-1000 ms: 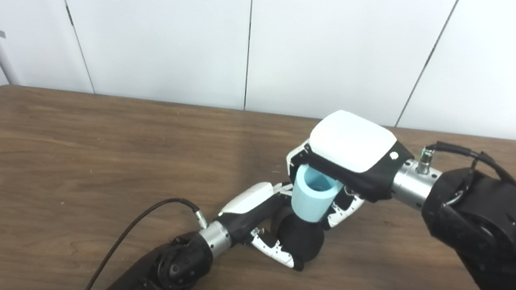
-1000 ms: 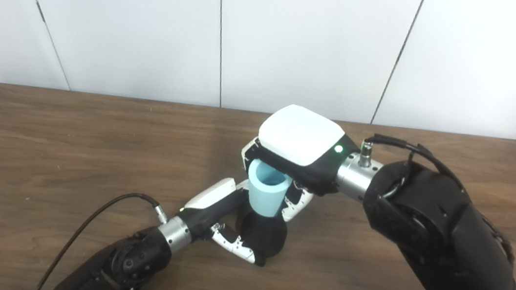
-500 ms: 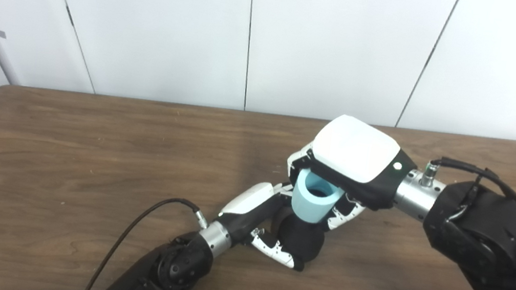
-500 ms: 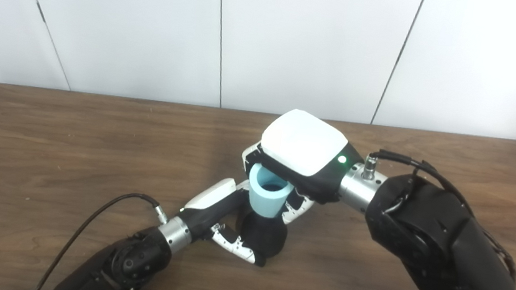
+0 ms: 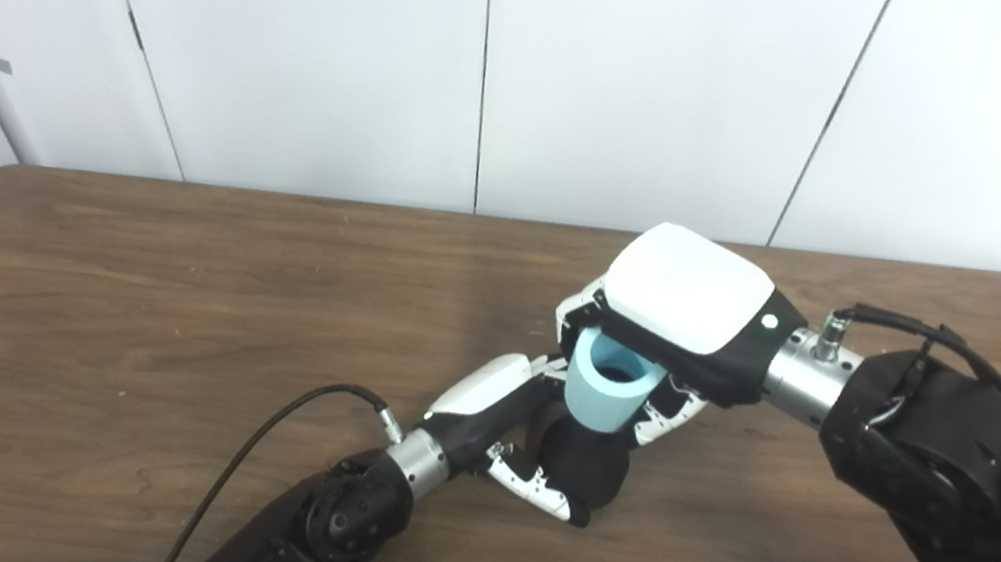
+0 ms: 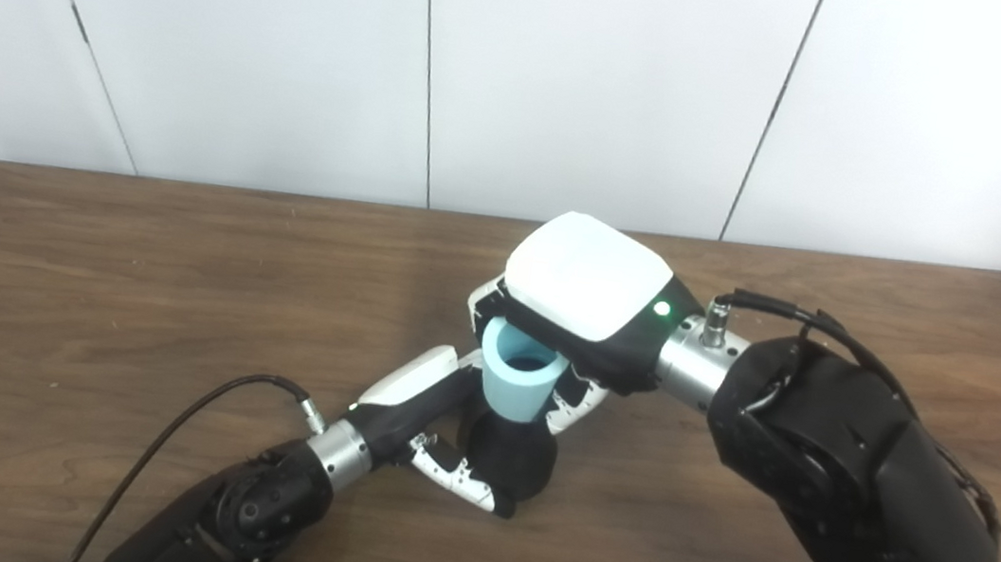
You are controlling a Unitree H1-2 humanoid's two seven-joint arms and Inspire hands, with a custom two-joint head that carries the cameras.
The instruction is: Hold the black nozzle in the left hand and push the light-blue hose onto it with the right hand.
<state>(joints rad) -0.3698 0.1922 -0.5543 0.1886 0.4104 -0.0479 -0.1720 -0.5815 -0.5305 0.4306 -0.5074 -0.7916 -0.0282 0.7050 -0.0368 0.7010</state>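
A black nozzle (image 5: 585, 463) stands upright on the brown table (image 5: 127, 292), its wide base down. My left hand (image 5: 509, 425) is part open around the base, with fingers curled round its near side. A short light-blue hose (image 5: 603, 391) sits upright over the nozzle's top, and a dark shape shows inside its open end. My right hand (image 5: 682, 318) is shut on the hose from above and behind, its white back covering most of the fingers. In the right eye view the hose (image 6: 518, 383) sits above the nozzle (image 6: 509, 459) the same way.
A black cable (image 5: 270, 444) loops from my left wrist across the table. White wall panels (image 5: 488, 69) rise behind the table's far edge. My right forearm (image 5: 945, 469) fills the right foreground.
My right hand has tipped the hose a little toward me, and the dark nozzle tip now shows inside the hose's opening. The left hand has stayed where it was.
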